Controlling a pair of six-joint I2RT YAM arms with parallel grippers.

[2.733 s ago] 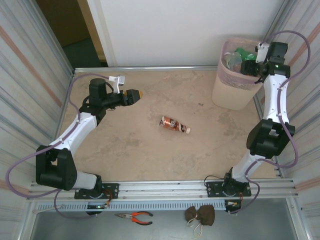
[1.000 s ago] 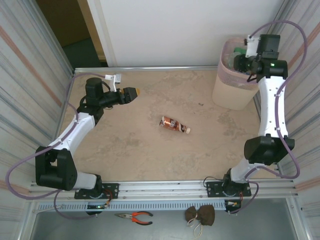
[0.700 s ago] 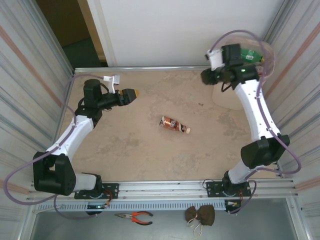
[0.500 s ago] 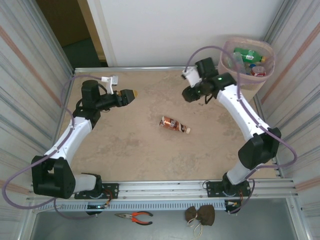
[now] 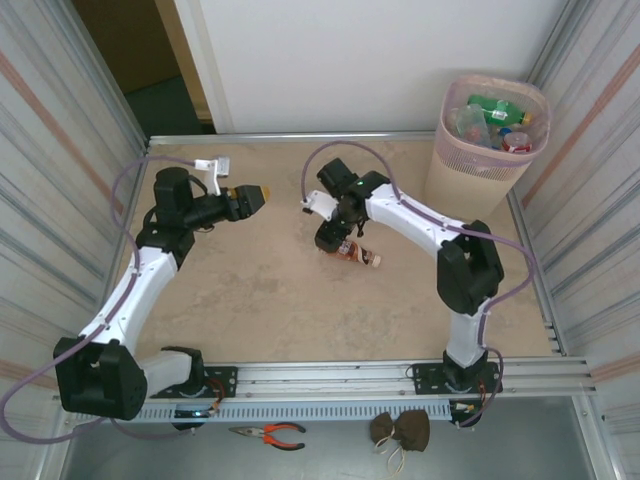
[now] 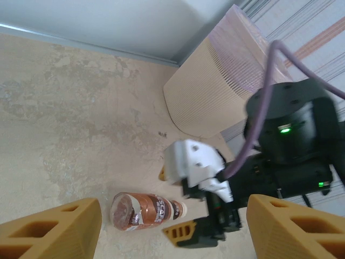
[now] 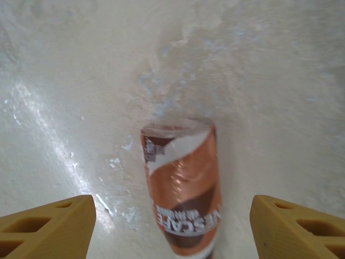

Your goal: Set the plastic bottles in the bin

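Observation:
A brown-labelled plastic bottle (image 5: 362, 255) lies on its side mid-table, white cap toward the near right. My right gripper (image 5: 334, 238) is low over its base end, open. In the right wrist view the bottle (image 7: 182, 181) lies lengthwise between the two yellow fingers of my right gripper (image 7: 172, 213), with a gap on each side. My left gripper (image 5: 262, 190) hovers open and empty at the far left, pointing at the bottle (image 6: 141, 211). The pale pink bin (image 5: 462, 180) stands at the far right corner with several bottles (image 5: 494, 105) inside.
Corrugated metal walls close in both sides, and a white wall stands at the back. Orange-handled pliers (image 5: 268, 433) and a brown pouch (image 5: 400, 428) lie on the ledge below the arm bases. The bin (image 6: 213, 94) sits behind the right arm in the left wrist view.
My right arm swung from above the bin down to the table's middle, and its jaws opened and now straddle the brown bottle. My left arm drew back slightly.

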